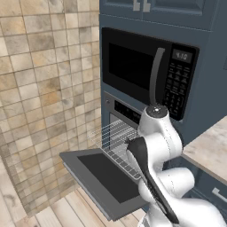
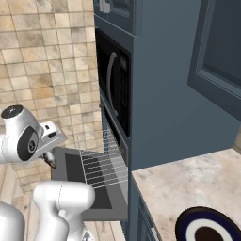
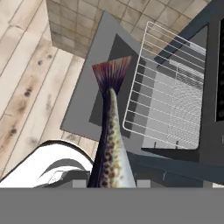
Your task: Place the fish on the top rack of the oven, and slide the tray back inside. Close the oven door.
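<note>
My pincer [image 2: 51,162] grips the fish [image 3: 111,140], tail hanging forward. I hold it above the open oven door [image 1: 104,179], since the pulled-out top rack [image 3: 164,105] waits beyond.

Speckled glossy fish [image 3: 110,148], thin wire rack [image 3: 164,83], matt grey oven door [image 1: 104,179].

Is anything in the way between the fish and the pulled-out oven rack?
Nothing visible. The fish hangs from the gripper above the open oven door, and the wire rack is slid out beside it with nothing lying on it.
</note>
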### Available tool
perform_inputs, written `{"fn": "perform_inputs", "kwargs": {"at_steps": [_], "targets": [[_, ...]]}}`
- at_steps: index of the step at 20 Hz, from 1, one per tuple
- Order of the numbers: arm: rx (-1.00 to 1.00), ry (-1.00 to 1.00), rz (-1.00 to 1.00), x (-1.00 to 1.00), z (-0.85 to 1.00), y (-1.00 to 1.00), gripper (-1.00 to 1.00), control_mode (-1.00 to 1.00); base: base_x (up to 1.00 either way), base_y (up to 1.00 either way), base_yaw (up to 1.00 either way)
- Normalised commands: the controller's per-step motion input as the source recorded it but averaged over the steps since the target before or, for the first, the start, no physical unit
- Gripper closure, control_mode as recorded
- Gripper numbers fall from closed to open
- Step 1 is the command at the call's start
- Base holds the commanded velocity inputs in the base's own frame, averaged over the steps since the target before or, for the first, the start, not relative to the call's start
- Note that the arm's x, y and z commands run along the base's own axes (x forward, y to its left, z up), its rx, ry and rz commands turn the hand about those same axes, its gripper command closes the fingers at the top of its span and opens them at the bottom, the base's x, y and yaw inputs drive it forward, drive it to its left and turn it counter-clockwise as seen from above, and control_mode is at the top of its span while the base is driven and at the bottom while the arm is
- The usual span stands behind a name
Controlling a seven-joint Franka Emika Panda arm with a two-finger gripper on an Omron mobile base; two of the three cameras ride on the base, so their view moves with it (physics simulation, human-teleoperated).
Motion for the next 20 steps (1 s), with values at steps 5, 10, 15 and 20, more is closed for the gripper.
{"fn": "perform_inputs", "kwargs": {"at_steps": [5, 10, 15, 20], "targets": [[-0.01, -0.10, -0.20, 0.64, -0.46, 0.00, 1.00, -1.00, 0.00, 0.00, 0.00], [0.00, 0.00, -0.16, 0.56, -0.25, 0.00, 1.00, -1.00, 0.00, 0.00, 0.00], [0.00, 0.00, -0.07, 0.49, -0.32, 0.00, 1.00, -1.00, 0.00, 0.00, 0.00], [0.00, 0.07, -0.02, 0.53, -0.41, 0.00, 1.00, -1.00, 0.00, 0.00, 0.00]]}}
